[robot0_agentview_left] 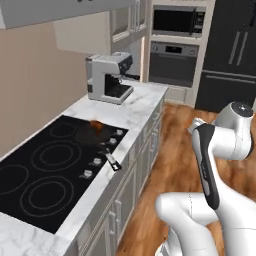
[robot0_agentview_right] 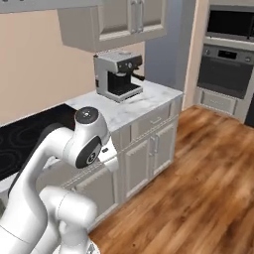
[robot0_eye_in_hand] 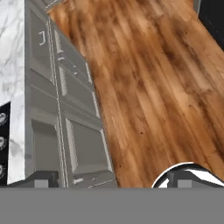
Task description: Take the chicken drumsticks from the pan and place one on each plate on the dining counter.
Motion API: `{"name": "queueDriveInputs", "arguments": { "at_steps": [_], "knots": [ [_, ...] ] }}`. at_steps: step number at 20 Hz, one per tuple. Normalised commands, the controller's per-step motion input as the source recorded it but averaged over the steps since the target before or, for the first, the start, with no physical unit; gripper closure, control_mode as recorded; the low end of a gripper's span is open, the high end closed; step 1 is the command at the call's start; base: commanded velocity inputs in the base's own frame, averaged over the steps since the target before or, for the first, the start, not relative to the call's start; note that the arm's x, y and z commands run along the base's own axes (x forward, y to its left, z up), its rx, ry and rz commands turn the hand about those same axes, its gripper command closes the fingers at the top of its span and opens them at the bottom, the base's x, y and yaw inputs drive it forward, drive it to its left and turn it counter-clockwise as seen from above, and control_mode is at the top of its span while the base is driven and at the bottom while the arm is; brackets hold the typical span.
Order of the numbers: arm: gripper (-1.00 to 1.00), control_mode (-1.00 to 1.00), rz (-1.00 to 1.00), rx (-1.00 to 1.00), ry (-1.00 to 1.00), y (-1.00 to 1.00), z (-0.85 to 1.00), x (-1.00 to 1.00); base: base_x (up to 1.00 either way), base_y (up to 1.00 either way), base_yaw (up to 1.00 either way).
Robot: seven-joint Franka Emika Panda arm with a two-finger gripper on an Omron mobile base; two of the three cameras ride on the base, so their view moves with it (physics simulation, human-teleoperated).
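Orange drumsticks (robot0_agentview_left: 97,126) sit in the black pan (robot0_agentview_left: 92,135) on the cooktop (robot0_agentview_left: 50,170), its handle (robot0_agentview_left: 111,160) reaching over the marble edge. My gripper (robot0_eye_in_hand: 113,179) hangs released over wooden floor (robot0_eye_in_hand: 153,87) beside the grey cabinets (robot0_eye_in_hand: 65,113).

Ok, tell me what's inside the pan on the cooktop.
Orange-brown chicken drumsticks lie in the pan on the black cooktop. They blur together, so their number and whatever lies beneath them cannot be made out.
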Motion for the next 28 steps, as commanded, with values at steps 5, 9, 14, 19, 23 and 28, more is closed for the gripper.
{"name": "queueDriveInputs", "arguments": {
  "at_steps": [5, 9, 14, 19, 23, 28],
  "knots": [
    [-1.00, 1.00, 0.00, 0.00, 0.00, 0.00, 0.00, 0.00, 0.98, -0.83, 0.46],
    [-1.00, 1.00, 0.00, 0.00, 0.00, 0.00, 0.00, 0.00, 0.81, -0.70, 0.48],
    [-1.00, 1.00, 0.00, 0.00, 0.00, 0.00, 0.00, 0.00, 0.41, -0.39, 0.50],
    [-1.00, 1.00, 0.00, 0.00, 0.00, 0.00, 0.00, 0.00, 0.42, -0.23, 0.59],
    [-1.00, 1.00, 0.00, 0.00, 0.00, 0.00, 0.00, 0.00, 0.79, -0.31, 0.61],
    [-1.00, 1.00, 0.00, 0.00, 0.00, 0.00, 0.00, 0.00, 0.45, -0.38, 0.71]
  ]
}}
